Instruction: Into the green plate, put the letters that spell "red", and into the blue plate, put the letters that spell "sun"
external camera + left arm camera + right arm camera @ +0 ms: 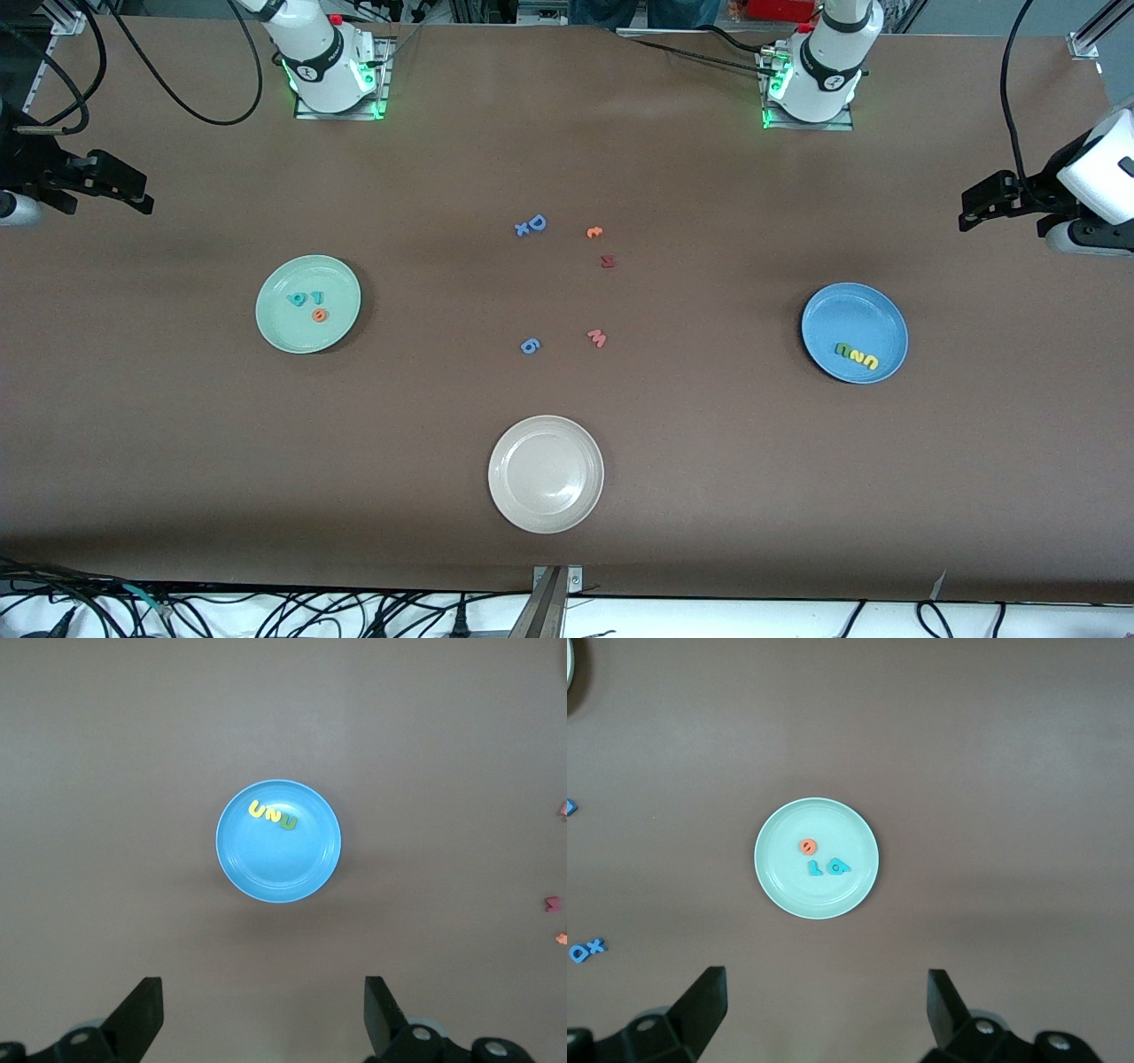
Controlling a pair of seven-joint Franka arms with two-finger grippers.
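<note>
Both my grippers hang open and empty: left gripper (261, 1014) over table just off the blue plate (266, 868), right gripper (824, 1010) off the green plate (780, 890). "sun" letters (272, 817) lie in blue, "red" letters (822, 859) in green.

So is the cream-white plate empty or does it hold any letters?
Empty. The cream-white plate shows only its bare surface in the front view; the leftover letters lie on the table farther from the camera.

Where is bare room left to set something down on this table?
The cream-white plate is bare, and open table lies between it and the green plate and the blue plate. The middle is crowded: blue D, orange letter, dark red letter, pink w.
</note>
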